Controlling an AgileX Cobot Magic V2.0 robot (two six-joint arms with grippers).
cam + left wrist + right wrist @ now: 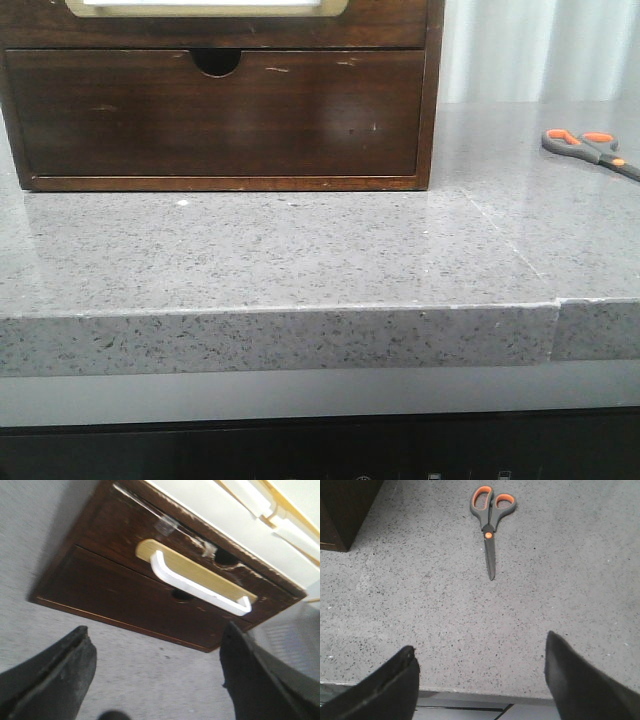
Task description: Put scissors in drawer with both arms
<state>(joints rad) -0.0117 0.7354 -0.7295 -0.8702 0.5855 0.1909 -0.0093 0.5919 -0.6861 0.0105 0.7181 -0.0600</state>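
The scissors [590, 148] lie flat on the grey stone counter at the far right, blades shut. In the right wrist view the scissors [490, 525] lie ahead of my right gripper [480, 642], blades pointing back toward it. That gripper is open, empty and hovers over the counter's front edge. The drawer [200, 32] is the upper one of the dark wooden cabinet, cut off at the top of the front view, and looks shut. In the left wrist view the drawer [120, 527] carries a tan plate with a white handle [200, 580]. My left gripper [156, 632] is open and empty above the counter before the cabinet.
A plain lower drawer [220, 115] with a semicircular notch sits under the upper one. The counter's front edge [280, 330] has a seam [556, 325] at the right. The cabinet's corner [340, 510] shows in the right wrist view. Neither arm shows in the front view.
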